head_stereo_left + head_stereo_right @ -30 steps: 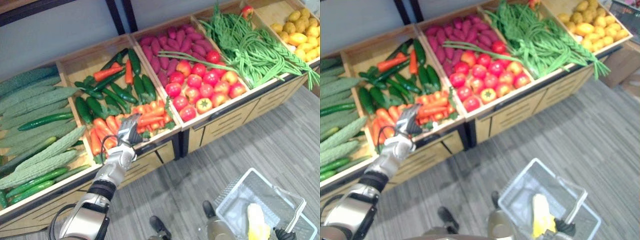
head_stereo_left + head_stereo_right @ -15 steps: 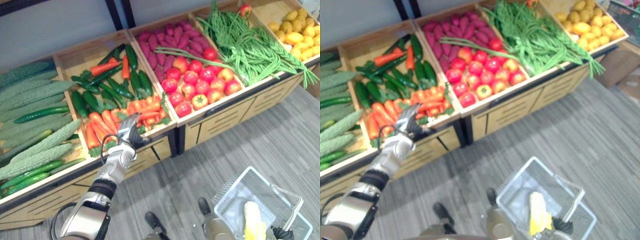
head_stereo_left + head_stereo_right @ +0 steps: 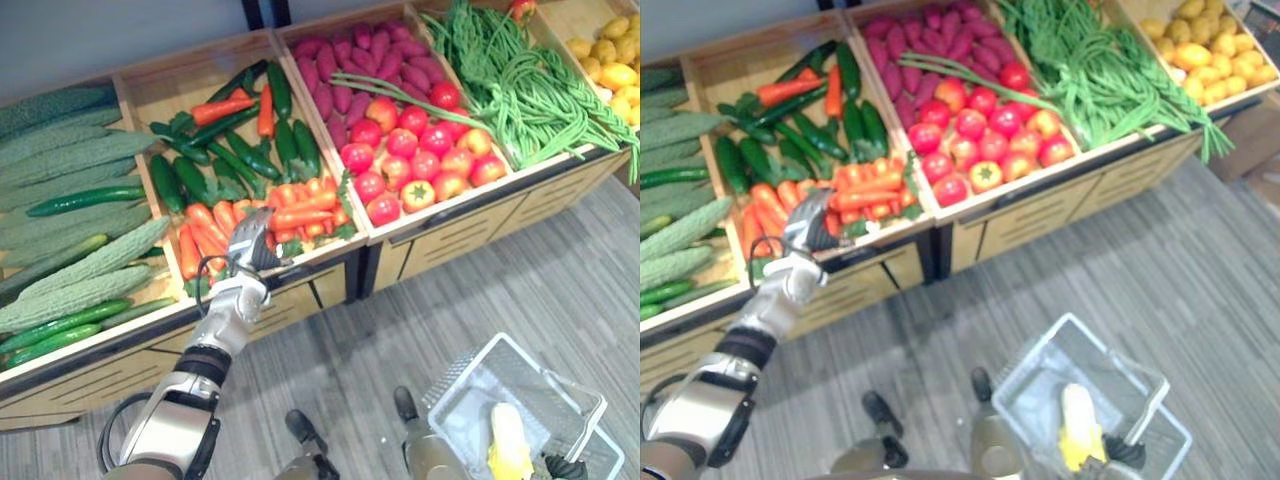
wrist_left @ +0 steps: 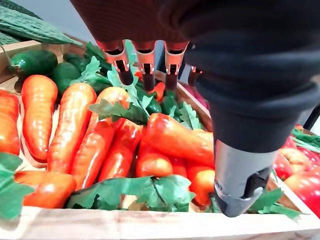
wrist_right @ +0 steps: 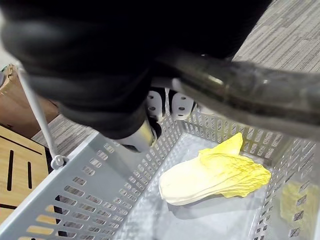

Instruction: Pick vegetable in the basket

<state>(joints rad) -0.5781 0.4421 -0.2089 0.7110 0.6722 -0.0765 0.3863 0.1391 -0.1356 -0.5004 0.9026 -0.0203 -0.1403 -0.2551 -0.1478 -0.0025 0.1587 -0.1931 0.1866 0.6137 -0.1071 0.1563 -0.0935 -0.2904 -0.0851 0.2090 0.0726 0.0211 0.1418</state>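
Just beyond and below the left hand (image 3: pixel 250 245) lies the heap of carrots (image 3: pixel 290 212), at the front of their wooden crate (image 4: pixel 150 225). The hand hovers over that front lip with its fingers (image 4: pixel 145 65) straight and the thumb (image 4: pixel 240 185) held well apart from them, and it holds nothing.

In the left wrist view one orange carrot (image 4: pixel 172 137) lies in the span between thumb and fingers, under the palm. Its long axis runs across the hand's reach. The carrots further to the hand's outer side run along the reach, tips toward the lip. My judgement is that the crosswise carrot is the one to take, since fingers and thumb could close across its thickness after a short drop. Green leaves (image 4: pixel 125 110) partly cover it.

The right hand (image 3: pixel 565 468) is well apart, low beside the robot at the handle of the light grey plastic basket (image 3: pixel 461 366). It is closed there. A napa cabbage (image 5: pixel 215 175) already lies inside the basket.
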